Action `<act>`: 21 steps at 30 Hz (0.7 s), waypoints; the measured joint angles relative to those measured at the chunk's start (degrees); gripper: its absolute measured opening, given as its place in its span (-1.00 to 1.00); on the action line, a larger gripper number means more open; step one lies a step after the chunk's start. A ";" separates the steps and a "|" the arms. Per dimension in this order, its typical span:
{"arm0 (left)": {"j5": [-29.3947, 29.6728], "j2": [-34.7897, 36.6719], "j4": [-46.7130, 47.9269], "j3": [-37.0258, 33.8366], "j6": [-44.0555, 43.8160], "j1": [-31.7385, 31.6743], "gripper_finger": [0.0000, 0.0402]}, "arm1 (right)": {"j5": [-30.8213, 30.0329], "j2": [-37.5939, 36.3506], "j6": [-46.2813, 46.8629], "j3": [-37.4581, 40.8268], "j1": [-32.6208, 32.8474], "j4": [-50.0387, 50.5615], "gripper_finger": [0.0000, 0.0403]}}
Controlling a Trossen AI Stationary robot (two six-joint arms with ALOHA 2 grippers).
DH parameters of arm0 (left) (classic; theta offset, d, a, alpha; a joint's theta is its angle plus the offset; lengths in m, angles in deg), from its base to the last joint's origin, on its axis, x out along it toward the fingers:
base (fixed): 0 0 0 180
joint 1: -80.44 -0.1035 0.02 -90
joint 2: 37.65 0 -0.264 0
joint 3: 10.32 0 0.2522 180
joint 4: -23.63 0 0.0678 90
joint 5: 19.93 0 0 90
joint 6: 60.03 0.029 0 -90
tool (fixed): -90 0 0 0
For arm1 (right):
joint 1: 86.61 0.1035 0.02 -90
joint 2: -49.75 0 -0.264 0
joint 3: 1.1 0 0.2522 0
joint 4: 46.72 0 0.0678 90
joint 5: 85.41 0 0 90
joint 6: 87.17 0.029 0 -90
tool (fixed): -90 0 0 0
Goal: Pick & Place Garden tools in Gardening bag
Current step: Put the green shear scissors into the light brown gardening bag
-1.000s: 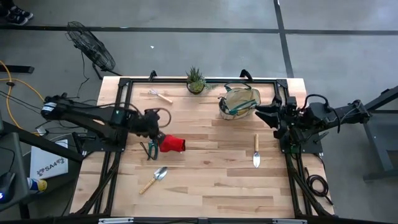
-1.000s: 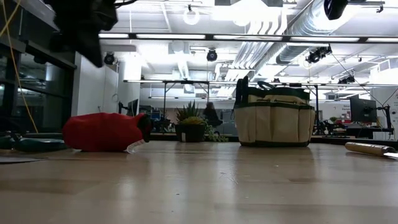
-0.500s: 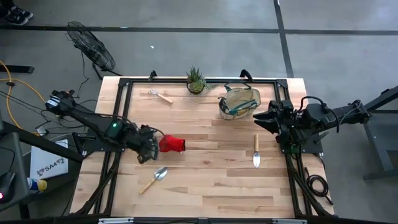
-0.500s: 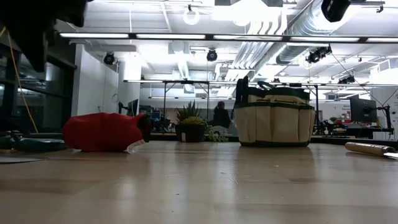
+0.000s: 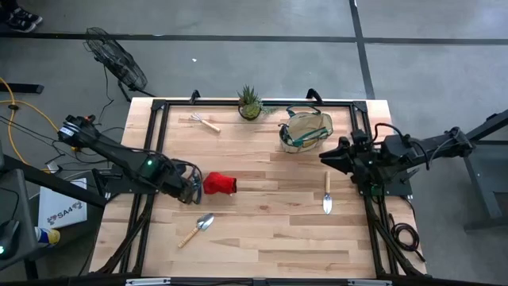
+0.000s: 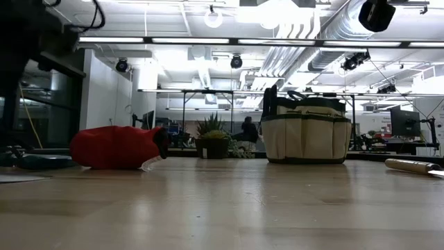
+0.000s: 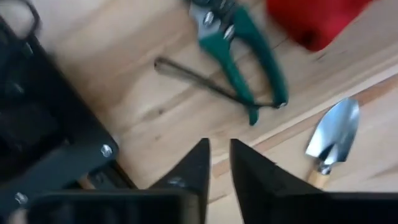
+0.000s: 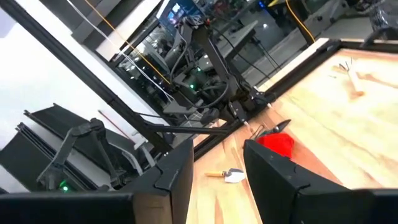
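Left gripper hangs low over the table's left side with its two fingers parted by a narrow gap and nothing between them. Just ahead of it lie the teal-handled pruning shears flat on the wood, beside the red glove. A wooden-handled trowel lies nearer the front edge. Right gripper hovers over the table's right side, jaws apart and empty, between the gardening bag at the back and a second trowel. A small rake and a potted plant sit along the far edge of the table.
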 joint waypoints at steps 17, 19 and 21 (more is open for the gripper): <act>1.39 0.00 -17.37 -11.70 -14.76 -0.04 -0.05 | -0.07 6.84 3.98 0.00 -0.01 -0.14 -0.33; 1.43 0.00 -17.77 -13.13 -15.94 -0.04 -0.05 | -0.07 7.30 3.98 0.00 -0.01 -0.39 -0.33; 1.45 0.00 -18.54 -14.21 -16.74 -0.04 -0.05 | -0.07 7.53 3.98 0.00 0.00 -0.42 -0.33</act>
